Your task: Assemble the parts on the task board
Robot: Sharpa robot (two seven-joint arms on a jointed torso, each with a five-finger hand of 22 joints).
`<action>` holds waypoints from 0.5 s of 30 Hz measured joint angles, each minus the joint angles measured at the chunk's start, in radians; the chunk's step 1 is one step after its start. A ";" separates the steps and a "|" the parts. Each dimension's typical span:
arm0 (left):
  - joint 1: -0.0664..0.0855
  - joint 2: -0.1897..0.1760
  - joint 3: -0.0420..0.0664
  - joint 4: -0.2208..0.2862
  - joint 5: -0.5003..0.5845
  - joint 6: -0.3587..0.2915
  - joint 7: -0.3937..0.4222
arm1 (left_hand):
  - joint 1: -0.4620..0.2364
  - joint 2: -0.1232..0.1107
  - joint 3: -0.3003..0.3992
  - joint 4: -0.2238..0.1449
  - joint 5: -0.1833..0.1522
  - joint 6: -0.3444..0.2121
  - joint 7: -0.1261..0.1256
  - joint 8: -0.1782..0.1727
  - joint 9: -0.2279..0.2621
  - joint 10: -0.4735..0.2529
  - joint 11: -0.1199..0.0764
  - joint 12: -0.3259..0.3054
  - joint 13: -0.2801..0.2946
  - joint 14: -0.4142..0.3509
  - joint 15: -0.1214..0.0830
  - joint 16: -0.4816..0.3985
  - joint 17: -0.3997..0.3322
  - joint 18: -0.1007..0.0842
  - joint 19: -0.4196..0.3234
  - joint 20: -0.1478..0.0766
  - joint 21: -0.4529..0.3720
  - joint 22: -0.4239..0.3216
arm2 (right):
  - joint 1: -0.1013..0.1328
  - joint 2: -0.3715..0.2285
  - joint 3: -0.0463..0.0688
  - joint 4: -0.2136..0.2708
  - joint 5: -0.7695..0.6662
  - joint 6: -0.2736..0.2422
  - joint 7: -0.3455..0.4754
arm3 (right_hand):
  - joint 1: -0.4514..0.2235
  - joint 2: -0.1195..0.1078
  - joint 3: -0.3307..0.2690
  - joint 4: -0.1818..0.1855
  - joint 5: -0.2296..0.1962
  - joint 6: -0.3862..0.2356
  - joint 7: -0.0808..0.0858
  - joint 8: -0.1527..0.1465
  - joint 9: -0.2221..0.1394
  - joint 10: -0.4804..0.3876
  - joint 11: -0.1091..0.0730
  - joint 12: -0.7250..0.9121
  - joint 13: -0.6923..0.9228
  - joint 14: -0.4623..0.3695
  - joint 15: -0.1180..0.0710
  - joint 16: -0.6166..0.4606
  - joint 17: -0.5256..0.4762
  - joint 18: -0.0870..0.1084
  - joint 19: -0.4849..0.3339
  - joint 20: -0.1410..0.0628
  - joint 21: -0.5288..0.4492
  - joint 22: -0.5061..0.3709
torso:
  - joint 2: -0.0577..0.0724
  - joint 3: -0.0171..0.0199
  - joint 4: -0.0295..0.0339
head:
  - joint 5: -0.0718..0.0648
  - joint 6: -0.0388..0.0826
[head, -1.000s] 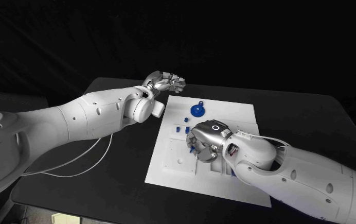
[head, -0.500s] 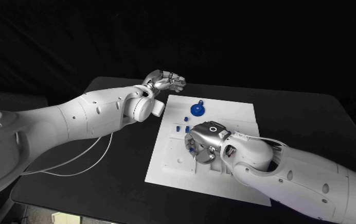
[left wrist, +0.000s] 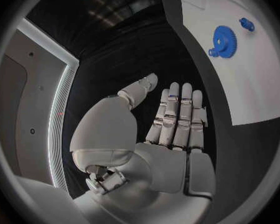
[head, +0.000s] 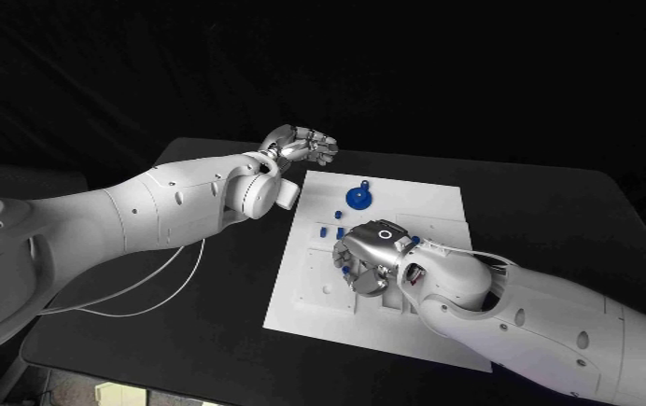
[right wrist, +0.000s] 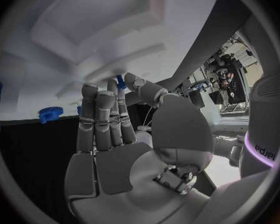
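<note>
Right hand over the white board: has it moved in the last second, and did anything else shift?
The right hand, pinching a small blue part, has crept slightly toward the board's left edge, low over the white task board. The left hand stays beyond the board's far-left corner, holding nothing; the blue gear hasn't moved.

Legible text: "sharpa", upside down on the right arm

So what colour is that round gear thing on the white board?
Blue. The gear shows best in the left wrist view.

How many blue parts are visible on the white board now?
About 6: a gear near the far edge, a small peg beside it, two small pieces by the right hand, one in its fingers, one by its back. That hand may hide others.
</note>
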State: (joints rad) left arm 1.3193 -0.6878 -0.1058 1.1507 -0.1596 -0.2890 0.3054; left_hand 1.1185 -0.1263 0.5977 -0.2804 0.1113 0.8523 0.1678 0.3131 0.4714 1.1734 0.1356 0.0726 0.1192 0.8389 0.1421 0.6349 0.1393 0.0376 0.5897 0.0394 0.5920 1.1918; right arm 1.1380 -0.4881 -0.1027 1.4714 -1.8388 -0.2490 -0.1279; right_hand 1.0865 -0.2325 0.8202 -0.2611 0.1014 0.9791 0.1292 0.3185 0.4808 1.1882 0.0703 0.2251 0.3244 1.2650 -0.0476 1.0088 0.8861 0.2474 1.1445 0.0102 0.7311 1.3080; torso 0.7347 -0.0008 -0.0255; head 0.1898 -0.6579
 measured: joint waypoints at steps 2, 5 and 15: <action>0.000 0.000 0.000 0.000 0.000 0.000 0.000 | 0.000 0.000 -0.001 -0.001 0.000 0.000 0.000 0.000 0.000 0.000 0.000 0.000 0.000 0.000 0.000 0.000 0.000 0.000 0.000 0.000 0.000 0.000 | -0.001 -0.003 -0.001 0.002 0.007 -0.007 0.002 | -0.010 -0.010 -0.023 -0.004 0.012 -0.009 0.004 -0.008 -0.003 -0.015 0.003 -0.006 0.000 0.002 0.008 0.000 -0.001 0.000 0.000 0.000 -0.002 0.000 | 0.000 0.0000 0.0000 | 0.000 0.000; 0.000 -0.001 0.000 0.000 0.000 0.000 0.000 | 0.000 0.000 -0.001 -0.001 0.000 0.000 0.000 0.000 0.000 0.000 0.000 0.000 0.000 0.000 0.000 0.000 0.000 0.000 0.000 0.000 0.000 0.000 | -0.002 -0.008 -0.002 0.005 0.016 -0.017 0.005 | -0.022 -0.022 -0.076 -0.015 0.034 -0.045 0.019 -0.024 -0.011 -0.047 0.021 -0.076 0.000 -0.011 0.025 0.001 -0.003 0.000 -0.015 0.008 -0.003 0.000 | 0.000 0.0001 0.0000 | 0.001 0.000; 0.000 -0.003 0.000 0.000 0.000 0.001 -0.003 | 0.000 0.000 -0.001 -0.001 0.000 0.000 0.000 0.000 0.000 0.000 0.000 0.000 -0.001 0.000 0.000 0.000 0.001 0.000 0.000 0.000 0.000 0.001 | -0.007 -0.060 -0.006 0.048 0.042 -0.054 0.001 | -0.030 -0.045 -0.171 -0.023 0.071 -0.123 0.059 -0.049 -0.029 -0.122 0.060 -0.126 -0.110 -0.073 0.065 -0.020 -0.015 -0.012 -0.079 0.041 -0.031 0.002 | 0.000 0.0005 -0.0007 | -0.002 0.004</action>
State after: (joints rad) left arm 1.3197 -0.6905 -0.1058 1.1511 -0.1596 -0.2885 0.3026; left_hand 1.1185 -0.1263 0.5965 -0.2816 0.1112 0.8523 0.1678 0.3130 0.4712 1.1734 0.1356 0.0726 0.1183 0.8389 0.1421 0.6349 0.1404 0.0376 0.5897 0.0394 0.5920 1.1927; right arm 1.1312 -0.5479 -0.1089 1.5194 -1.7968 -0.3032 -0.1274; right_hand 1.0570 -0.2778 0.6493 -0.2840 0.1729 0.8558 0.1880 0.2692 0.4515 1.0657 0.1301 0.0994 0.2144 1.1920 0.0173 0.9891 0.8709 0.2353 1.0651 0.0508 0.7006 1.3099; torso 0.7345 -0.0003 -0.0262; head 0.1878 -0.6536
